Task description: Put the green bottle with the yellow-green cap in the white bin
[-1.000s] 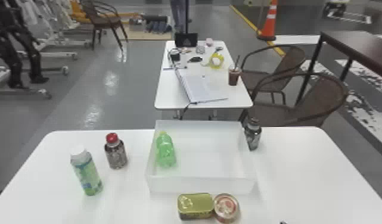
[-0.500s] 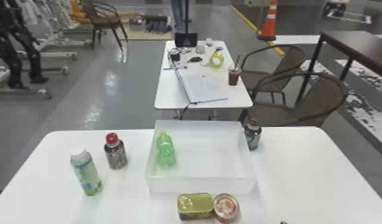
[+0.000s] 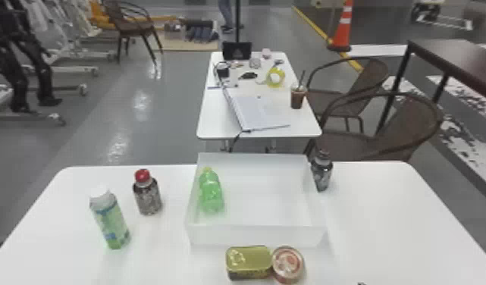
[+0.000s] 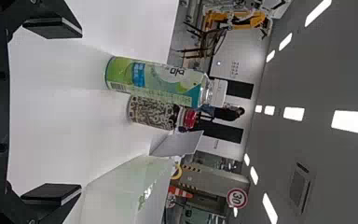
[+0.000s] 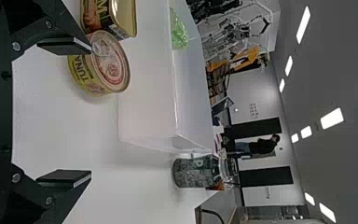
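With the bin's middle taken as the clock's centre and twelve pointed away from the robot, the jaws of the left gripper (image 4: 80,110) are seen held apart in the left wrist view, beyond which a white-capped bottle (image 3: 111,223) is placed at nine o'clock on the white surface (image 3: 386,227). By it, in that wrist view, a red-capped bottle (image 3: 148,199) is partly covered; this too is stood at nine o'clock, nearer the bin. Inside the white bin (image 3: 255,235), at nine o'clock, the green bottle with the yellow-green cap (image 3: 211,193) is laid on its side, its cap turned to twelve. The near wall is fronted by a rectangular gold can (image 3: 249,263) at six o'clock and a round can (image 3: 287,264) just beside it, towards five. At twelve, a farther table (image 3: 215,121) is topped by a cup with a straw (image 3: 297,98) (iced coffee, by its colour). Just beside the bin's wall, a dark bottle (image 3: 321,174) is stood at two o'clock. The right gripper (image 3: 362,283) is barely caught at the bottom edge, towards four; in the right wrist view its jaws are spread apart, the round can's edge overlapped by one of them. Printed labels are borne by the white-capped bottle, with a barcode, and by both cans.
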